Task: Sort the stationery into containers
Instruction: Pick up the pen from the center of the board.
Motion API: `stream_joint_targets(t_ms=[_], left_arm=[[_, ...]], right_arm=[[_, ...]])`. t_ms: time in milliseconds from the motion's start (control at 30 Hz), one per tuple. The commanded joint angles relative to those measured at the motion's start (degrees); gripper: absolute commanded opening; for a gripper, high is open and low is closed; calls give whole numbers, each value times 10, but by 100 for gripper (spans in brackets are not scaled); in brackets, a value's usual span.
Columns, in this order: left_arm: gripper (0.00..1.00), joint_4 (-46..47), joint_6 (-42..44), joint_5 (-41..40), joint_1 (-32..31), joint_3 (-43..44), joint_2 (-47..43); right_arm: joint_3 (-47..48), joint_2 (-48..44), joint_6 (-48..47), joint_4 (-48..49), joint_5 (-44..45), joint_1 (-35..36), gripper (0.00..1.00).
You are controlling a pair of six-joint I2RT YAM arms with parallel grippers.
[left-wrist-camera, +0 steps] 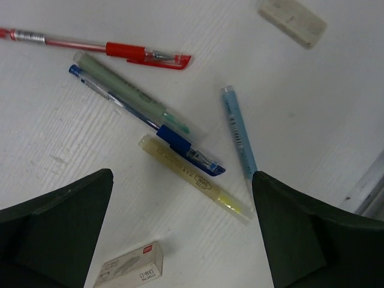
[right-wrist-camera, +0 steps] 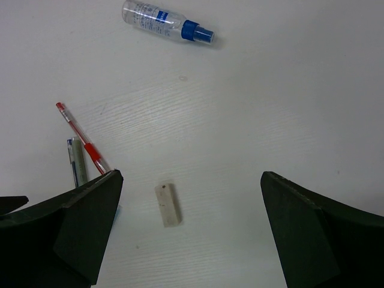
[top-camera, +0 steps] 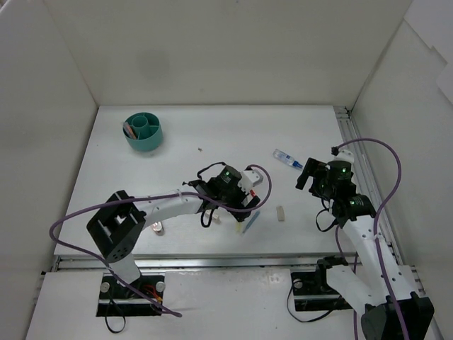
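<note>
My left gripper (left-wrist-camera: 182, 175) is open and empty, hovering over a cluster on the table: a red pen (left-wrist-camera: 102, 48), a grey-green pen (left-wrist-camera: 129, 93), a blue pen (left-wrist-camera: 153, 125), a pale yellow highlighter (left-wrist-camera: 195, 180) and a light-blue pen (left-wrist-camera: 239, 132). A beige eraser (left-wrist-camera: 292, 22) lies beyond them. My right gripper (right-wrist-camera: 192, 177) is open and empty off to the right of that eraser (right-wrist-camera: 167, 204). A blue-white spray tube (right-wrist-camera: 165, 21) lies farther off. The teal cup (top-camera: 144, 132) stands at the far left with a few items in one compartment.
A small staple box (left-wrist-camera: 129, 267) lies near my left fingers. A small pale object (top-camera: 157, 227) sits by the left arm's forearm. White walls enclose the table on three sides, and a metal rail (top-camera: 354, 152) runs along the right edge.
</note>
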Motion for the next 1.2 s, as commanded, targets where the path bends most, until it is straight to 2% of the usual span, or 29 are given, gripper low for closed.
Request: stream_joint_targets(t_ms=[0, 433, 800, 900, 933, 1000, 1167], left_arm=[[96, -9, -58, -91, -9, 13, 14], [87, -31, -95, -134, -14, -16, 39], [82, -34, -102, -160, -30, 7, 68], [68, -45, -108, -180, -30, 4, 71], [60, -50, -110, -188, -30, 5, 73], [53, -59, -117, -214, -30, 4, 77], [36, -60, -125, -217, -17, -3, 77]], right_arm=[[1, -6, 8, 16, 13, -1, 98], [3, 10, 7, 17, 24, -1, 98], [-1, 10, 5, 18, 34, -2, 98], [0, 10, 5, 16, 43, -1, 98], [2, 10, 5, 16, 40, 0, 98], [0, 7, 5, 18, 37, -2, 98], [-1, -2, 6, 17, 39, -2, 98]])
